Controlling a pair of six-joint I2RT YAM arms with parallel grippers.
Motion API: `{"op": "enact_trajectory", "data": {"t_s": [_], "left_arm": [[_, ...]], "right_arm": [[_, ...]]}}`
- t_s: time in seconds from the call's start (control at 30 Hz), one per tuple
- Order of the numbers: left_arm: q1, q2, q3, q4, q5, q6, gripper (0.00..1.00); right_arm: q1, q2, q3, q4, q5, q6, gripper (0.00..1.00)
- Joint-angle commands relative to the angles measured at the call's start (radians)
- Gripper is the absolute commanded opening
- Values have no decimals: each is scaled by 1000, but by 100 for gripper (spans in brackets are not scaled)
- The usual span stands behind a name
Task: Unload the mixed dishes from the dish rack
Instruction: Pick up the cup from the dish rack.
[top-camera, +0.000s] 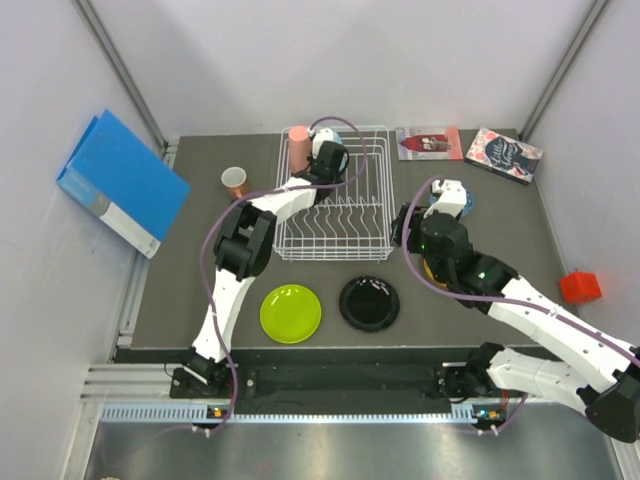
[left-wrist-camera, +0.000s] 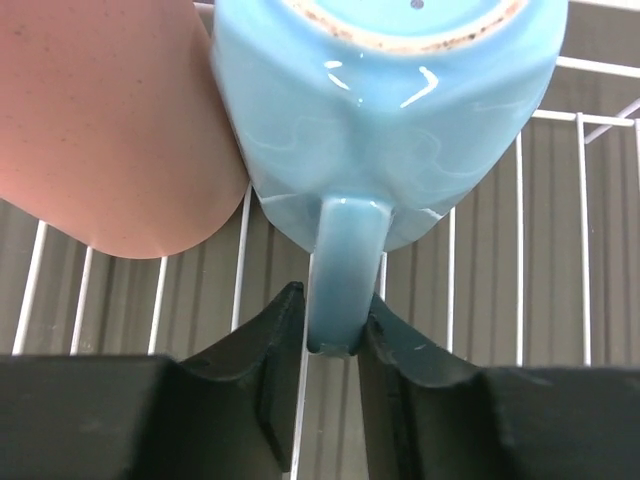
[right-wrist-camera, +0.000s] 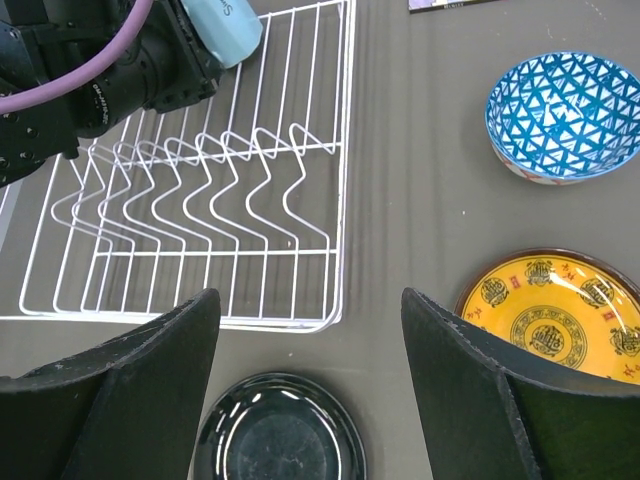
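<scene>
The white wire dish rack (top-camera: 335, 200) stands at the table's middle back. My left gripper (top-camera: 327, 160) reaches into its back left corner and is shut on the handle of the light blue mug (left-wrist-camera: 390, 100), which lies beside a pink cup (left-wrist-camera: 110, 120) in the rack. In the left wrist view the gripper (left-wrist-camera: 335, 330) pinches the handle between both fingers. My right gripper (right-wrist-camera: 310, 295) is open and empty, above the table by the rack's front right corner (right-wrist-camera: 335, 320). A black plate (right-wrist-camera: 278, 430), yellow patterned plate (right-wrist-camera: 555, 315), blue patterned bowl (right-wrist-camera: 562, 115), lime-green plate (top-camera: 291, 312) and salmon cup (top-camera: 234, 182) rest on the table.
A blue binder (top-camera: 120, 180) leans at the left wall. Two books (top-camera: 428, 142) (top-camera: 505, 155) lie at the back right. A small red object (top-camera: 580, 287) sits at the right edge. The rack's plate tines (right-wrist-camera: 200, 180) hold nothing.
</scene>
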Motion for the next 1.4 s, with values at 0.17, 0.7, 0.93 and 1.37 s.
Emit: {"op": "enact_trajectory", "data": {"t_s": [0.17, 0.7, 0.93, 1.37], "left_arm": [[4, -41, -45, 124, -50, 1, 0], [-25, -262, -303, 247, 5, 9, 0], [-46, -331, -288, 241, 77, 27, 0], [-51, -376, -202, 173, 189, 9, 0]], "right_arm": [[-14, -8, -12, 40, 12, -15, 73], [-15, -28, -35, 52, -11, 25, 72], [-17, -50, -52, 50, -10, 42, 72], [-15, -63, -44, 41, 9, 45, 72]]}}
